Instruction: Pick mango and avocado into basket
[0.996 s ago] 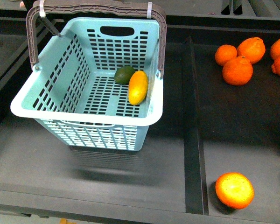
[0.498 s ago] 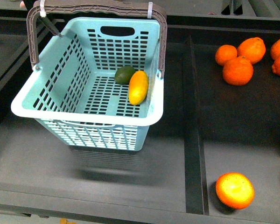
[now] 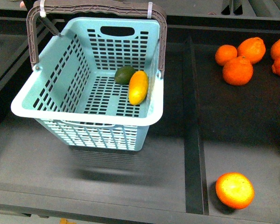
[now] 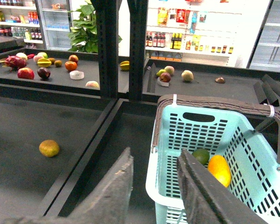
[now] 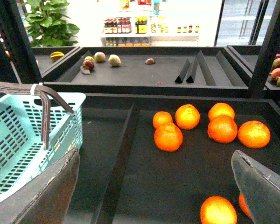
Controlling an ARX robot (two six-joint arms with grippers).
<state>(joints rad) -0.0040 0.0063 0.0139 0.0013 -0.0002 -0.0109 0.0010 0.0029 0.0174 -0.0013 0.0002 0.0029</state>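
Front view shows you the basket (image 3: 60,100) with the mango (image 3: 138,87) and the avocado (image 3: 124,74) lying touching on its floor, against its wall nearest the oranges (image 3: 237,70) beyond the divider (image 3: 193,126). Your left pincer (image 4: 154,186) is empty with its jaws a little apart, beside the basket. Your right pincer (image 5: 154,191) gapes wide, holding nothing.
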